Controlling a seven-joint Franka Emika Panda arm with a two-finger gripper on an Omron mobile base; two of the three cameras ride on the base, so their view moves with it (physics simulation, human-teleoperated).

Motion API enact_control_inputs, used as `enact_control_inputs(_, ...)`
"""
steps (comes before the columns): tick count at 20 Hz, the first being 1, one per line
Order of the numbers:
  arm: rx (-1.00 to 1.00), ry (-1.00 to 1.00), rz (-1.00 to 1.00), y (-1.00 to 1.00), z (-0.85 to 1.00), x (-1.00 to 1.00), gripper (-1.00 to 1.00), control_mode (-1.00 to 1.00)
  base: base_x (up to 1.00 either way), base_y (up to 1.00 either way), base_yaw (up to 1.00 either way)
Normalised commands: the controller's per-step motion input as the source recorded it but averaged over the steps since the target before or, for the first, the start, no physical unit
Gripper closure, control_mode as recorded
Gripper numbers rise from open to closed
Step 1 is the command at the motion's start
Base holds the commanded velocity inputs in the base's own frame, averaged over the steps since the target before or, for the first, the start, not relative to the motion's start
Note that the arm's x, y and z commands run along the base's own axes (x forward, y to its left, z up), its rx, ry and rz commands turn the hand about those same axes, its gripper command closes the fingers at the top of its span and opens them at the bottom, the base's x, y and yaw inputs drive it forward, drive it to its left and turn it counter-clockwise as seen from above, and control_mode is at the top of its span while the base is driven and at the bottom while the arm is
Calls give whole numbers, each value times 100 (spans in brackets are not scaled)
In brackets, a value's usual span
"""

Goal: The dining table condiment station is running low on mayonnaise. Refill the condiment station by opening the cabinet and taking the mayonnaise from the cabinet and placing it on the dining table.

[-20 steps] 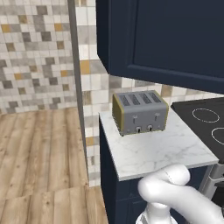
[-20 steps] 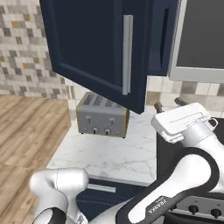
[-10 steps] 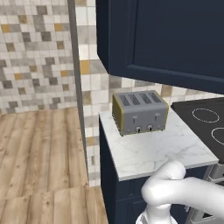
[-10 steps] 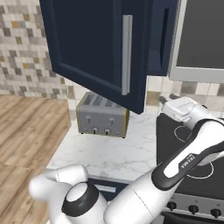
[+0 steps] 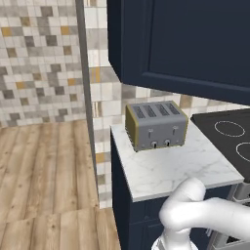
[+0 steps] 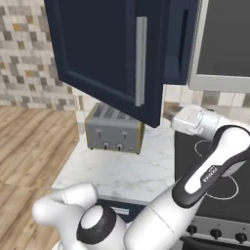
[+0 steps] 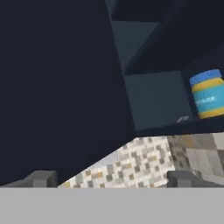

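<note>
Fingers (image 7: 43,178) stand spread with nothing between them, aimed left of the mayonnaise (image 7: 208,93), which sits upright on a shelf inside the cabinet (image 6: 105,53), its door swung open above the toaster (image 6: 114,129) on the marble table (image 5: 166,163).

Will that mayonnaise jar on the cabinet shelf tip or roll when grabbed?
The mayonnaise looks squat and stands upright on the cabinet shelf, so tipping seems unlikely. Its round body would probably roll if knocked over. It looks rigid, and its smooth sides may slip.
</note>
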Motion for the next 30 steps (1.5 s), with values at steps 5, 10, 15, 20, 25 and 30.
enact_control_inputs(5,-16,-14,0,100,2,-82,-100,-100,0,0,0)
enact_control_inputs(10,-15,-11,0,100,8,-66,-100,-100,0,0,0)
enact_control_inputs(15,-16,-16,0,100,27,-65,-100,-100,0,0,0)
enact_control_inputs(20,-15,-21,-6,100,48,-61,-100,-100,0,0,0)
enact_control_inputs(25,-11,-16,-13,100,45,-50,-100,-100,0,0,0)
enact_control_inputs(30,-10,-11,-22,100,36,-23,-100,-100,0,0,0)
